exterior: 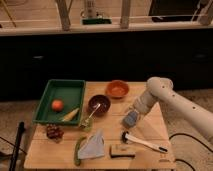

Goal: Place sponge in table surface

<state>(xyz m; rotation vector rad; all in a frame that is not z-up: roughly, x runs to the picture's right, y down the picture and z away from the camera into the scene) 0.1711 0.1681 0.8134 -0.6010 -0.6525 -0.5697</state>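
The sponge (130,119), a small grey-blue pad, hangs at the tip of my gripper (133,114), right at the light tan table surface (112,128), right of the middle. The gripper comes down from the white arm (160,92) that enters from the right, and it looks shut on the sponge. I cannot tell whether the sponge's lower edge touches the wood.
A green tray (47,100) at the left holds an orange fruit (57,105) and a yellow piece (70,115). A dark bowl with a spoon (99,104) and an orange bowl (118,89) stand behind. A grey cloth (93,145), a tan block (121,151) and a white-handled brush (144,142) lie at the front.
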